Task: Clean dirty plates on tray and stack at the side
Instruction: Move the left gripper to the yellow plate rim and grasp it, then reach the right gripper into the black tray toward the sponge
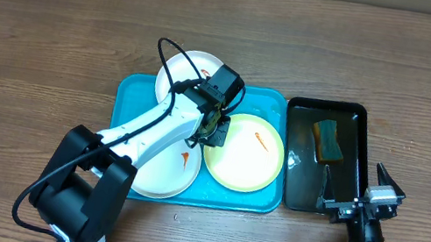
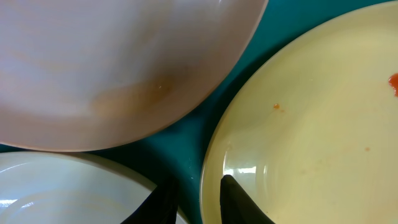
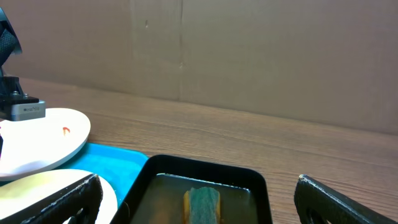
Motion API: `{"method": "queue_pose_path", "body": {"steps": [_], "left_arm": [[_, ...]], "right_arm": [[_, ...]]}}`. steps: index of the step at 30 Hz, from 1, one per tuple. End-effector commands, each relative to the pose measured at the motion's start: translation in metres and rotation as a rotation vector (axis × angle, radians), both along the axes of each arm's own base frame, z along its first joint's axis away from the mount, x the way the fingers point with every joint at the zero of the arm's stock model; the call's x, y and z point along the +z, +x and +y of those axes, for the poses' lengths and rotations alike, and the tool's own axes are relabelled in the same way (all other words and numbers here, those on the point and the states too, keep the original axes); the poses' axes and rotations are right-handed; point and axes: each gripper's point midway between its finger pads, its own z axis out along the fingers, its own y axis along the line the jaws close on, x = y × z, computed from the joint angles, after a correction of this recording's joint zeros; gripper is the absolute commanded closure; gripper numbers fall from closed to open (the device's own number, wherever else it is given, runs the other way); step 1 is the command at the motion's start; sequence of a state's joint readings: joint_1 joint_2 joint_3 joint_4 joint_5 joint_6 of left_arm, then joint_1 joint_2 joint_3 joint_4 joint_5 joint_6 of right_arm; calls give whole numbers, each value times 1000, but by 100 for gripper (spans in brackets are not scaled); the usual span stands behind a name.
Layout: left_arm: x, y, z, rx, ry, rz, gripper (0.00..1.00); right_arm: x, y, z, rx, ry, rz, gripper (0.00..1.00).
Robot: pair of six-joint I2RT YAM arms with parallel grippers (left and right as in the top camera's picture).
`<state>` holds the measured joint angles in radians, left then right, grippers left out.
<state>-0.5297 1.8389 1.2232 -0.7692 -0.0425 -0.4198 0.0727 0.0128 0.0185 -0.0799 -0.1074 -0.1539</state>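
Three plates lie on the turquoise tray (image 1: 136,94): a white plate (image 1: 181,75) at the back, a white plate (image 1: 162,174) at the front left, and a pale yellow plate (image 1: 247,155) on the right, each with a red smear. My left gripper (image 1: 215,130) is low at the yellow plate's left rim. In the left wrist view my gripper (image 2: 199,183) is narrowly open and straddles that rim. One finger (image 2: 239,205) rests inside the yellow plate (image 2: 311,118); the other finger (image 2: 158,208) is outside, with a strip of tray (image 2: 186,134) showing between. My right gripper (image 1: 355,188) stands wide open and holds nothing.
A black tray (image 1: 350,112) right of the turquoise one holds water and a green-and-yellow sponge (image 1: 327,139). The right wrist view shows the sponge (image 3: 202,205) between my open fingers (image 3: 62,199), with the back white plate (image 3: 43,140) at the left. Brown wooden table (image 1: 55,21) surrounds both trays.
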Motion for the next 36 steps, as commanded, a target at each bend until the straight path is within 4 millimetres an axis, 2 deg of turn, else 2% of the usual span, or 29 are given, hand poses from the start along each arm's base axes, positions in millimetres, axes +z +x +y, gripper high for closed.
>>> {"method": "queue_pose_path", "body": {"steps": [1, 6, 11, 25, 30, 32, 33, 36], "left_arm": [[-12, -3, 5, -3, 31, 20, 75], [-23, -5, 5, -4, 39, 45, 75], [-23, -6, -2, -57, 10, 51, 79], [-27, -7, -3, -79, 9, 63, 82], [-27, -7, -3, -78, 9, 62, 87], [-27, -7, -3, -78, 9, 62, 87], [-27, -7, -3, -78, 9, 62, 89], [-27, -7, -3, -80, 9, 63, 92]], "right_arm": [[-2, 0, 0, -2, 0, -4, 0], [-2, 0, 0, -2, 0, -4, 0], [-2, 0, 0, -2, 0, -3, 0], [-1, 0, 0, -1, 3, -8, 0], [3, -2, 5, 29, 254, 43, 0], [14, -4, 4, 25, 281, 34, 0], [37, -8, 1, 9, 284, 4, 0], [68, -16, -3, -6, 283, 6, 0]]}}
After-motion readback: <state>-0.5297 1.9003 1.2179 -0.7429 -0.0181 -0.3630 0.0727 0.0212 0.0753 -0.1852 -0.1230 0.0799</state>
